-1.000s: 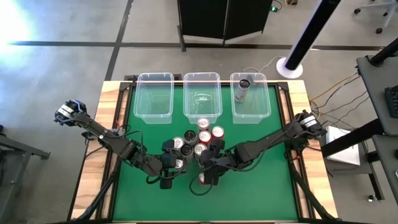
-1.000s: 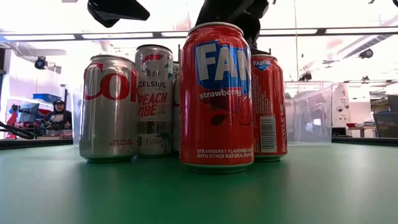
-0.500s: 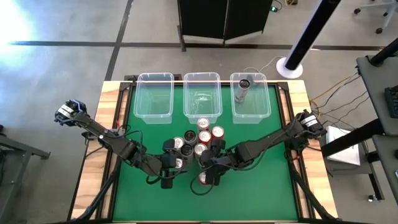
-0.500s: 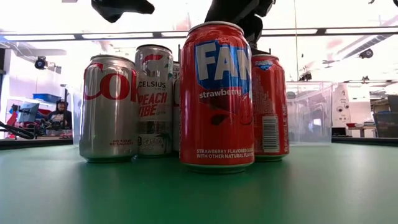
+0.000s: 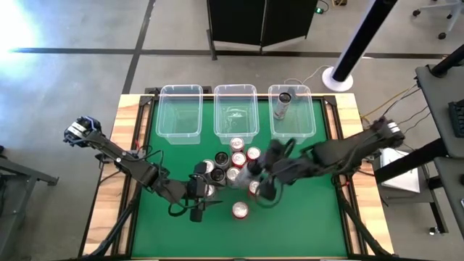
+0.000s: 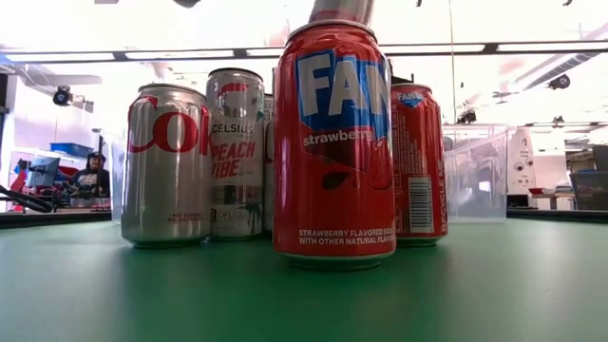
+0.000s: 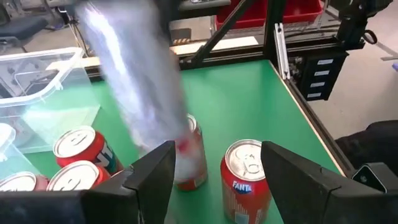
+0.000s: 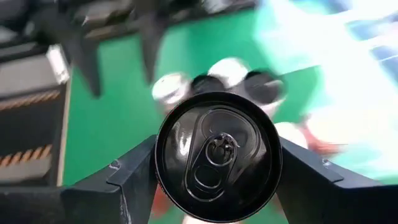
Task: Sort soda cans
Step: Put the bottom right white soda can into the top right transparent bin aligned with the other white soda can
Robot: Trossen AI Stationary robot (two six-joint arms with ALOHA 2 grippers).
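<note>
Several soda cans, red, silver and dark, stand upright in a cluster at mid-table. One red Fanta can stands alone nearer the front edge. My right gripper hovers over the cluster's right side, shut on a silver can with red print. My left gripper is open at the cluster's near left and points at the Fanta can without touching it. My right gripper pinches the silver can's side wall between its two fingers, just below the can's top, which faces the wrist camera. The can is lifted clear of the table: its lower end hangs above the standing cans, tilted.
Three clear plastic bins line the far edge; the right one holds an upright can. Green mat lies open to the near left and near right of the cluster. A person sits in the room beyond the table.
My right gripper has risen and gone toward the table's far right, taking the silver can up out of the cluster and clear of the table; the can now tilts. My left gripper has risen a little.
</note>
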